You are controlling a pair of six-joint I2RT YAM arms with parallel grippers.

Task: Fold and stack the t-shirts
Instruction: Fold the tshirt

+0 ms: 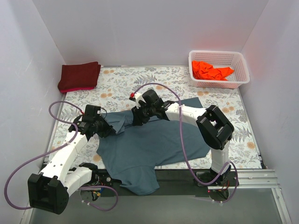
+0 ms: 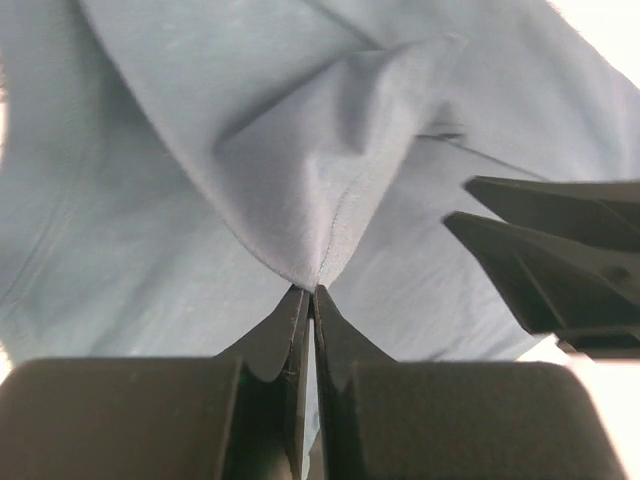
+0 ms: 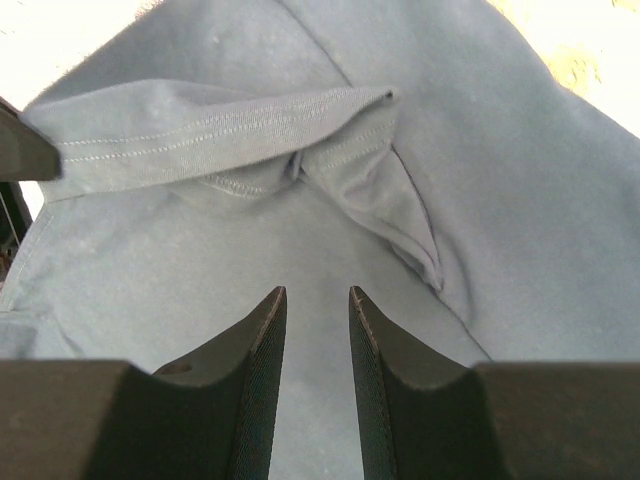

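Note:
The slate blue-grey t-shirt [image 1: 154,144] lies spread on the table, its lower part hanging over the near edge. My left gripper [image 1: 110,130] is shut on a pinch of its left edge, where the cloth [image 2: 300,190] rises in a fold from the fingertips [image 2: 313,292]. My right gripper [image 1: 137,119] hovers over the shirt's upper left part, open and empty [image 3: 317,292], with the folded sleeve hem [image 3: 230,140] just ahead. The maroon t-shirt [image 1: 79,76] lies folded at the back left. The orange t-shirt [image 1: 211,71] lies crumpled in the basket.
A white lattice basket [image 1: 218,80] stands at the back right. White walls close in the left, back and right sides. The floral tablecloth [image 1: 117,86] shows around the shirts. The right gripper's fingers [image 2: 540,250] show in the left wrist view.

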